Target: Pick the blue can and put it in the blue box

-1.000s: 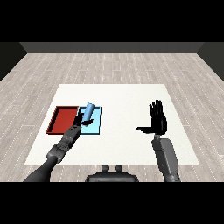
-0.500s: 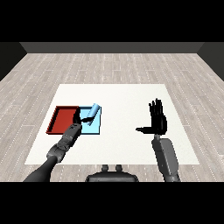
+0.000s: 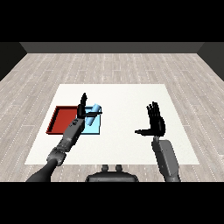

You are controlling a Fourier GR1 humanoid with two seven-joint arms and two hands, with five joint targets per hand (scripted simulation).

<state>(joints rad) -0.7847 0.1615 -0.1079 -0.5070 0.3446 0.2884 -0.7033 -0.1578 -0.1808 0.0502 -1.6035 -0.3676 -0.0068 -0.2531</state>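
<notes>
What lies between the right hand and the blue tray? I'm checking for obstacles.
Only bare white table, seen in the head view, between the right hand and the blue tray.

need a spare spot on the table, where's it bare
Bare: the white table between the blue tray and the right robot hand, plus the far strip and near edge. Crowded: the left, where the red tray, can and left robot hand sit.

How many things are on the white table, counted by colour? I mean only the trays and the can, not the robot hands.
Red: 1, the red tray.
Light blue: 2, the light blue tray and the blue can, which lies tilted over that tray beside the left robot hand.
Total: 3.
</notes>
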